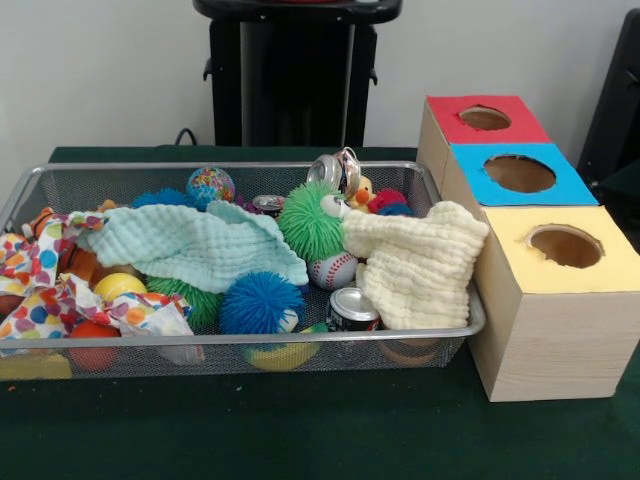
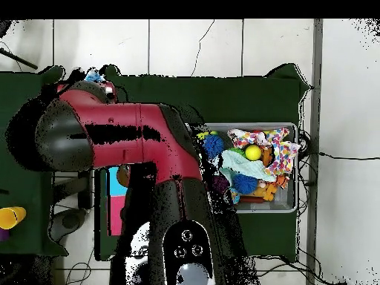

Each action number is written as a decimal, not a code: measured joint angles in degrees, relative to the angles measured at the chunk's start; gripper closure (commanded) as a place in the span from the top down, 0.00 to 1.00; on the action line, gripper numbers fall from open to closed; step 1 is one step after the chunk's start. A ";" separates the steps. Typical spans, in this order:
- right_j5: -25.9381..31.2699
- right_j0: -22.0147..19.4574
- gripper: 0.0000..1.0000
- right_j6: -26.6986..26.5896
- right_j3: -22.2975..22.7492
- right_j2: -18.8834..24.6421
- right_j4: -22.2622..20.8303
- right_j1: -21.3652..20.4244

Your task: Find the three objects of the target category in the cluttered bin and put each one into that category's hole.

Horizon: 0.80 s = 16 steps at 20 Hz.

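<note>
Silver mesh bin is filled to its rim with cloths, spiky balls and cans; no clear bottle can be picked out. Three holed boxes stand touching its side. The gripper is not seen in either view; the arm covers the table overhead
</note>
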 measured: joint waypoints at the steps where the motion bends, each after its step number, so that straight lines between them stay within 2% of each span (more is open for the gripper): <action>1: 0.00 -0.21 0.00 0.00 0.00 0.25 -0.09 -0.04; 7: 0.00 -3.06 0.00 0.00 0.00 4.03 -0.88 -0.71; 16: 0.56 -4.46 0.00 0.00 -0.16 7.33 -2.93 -0.84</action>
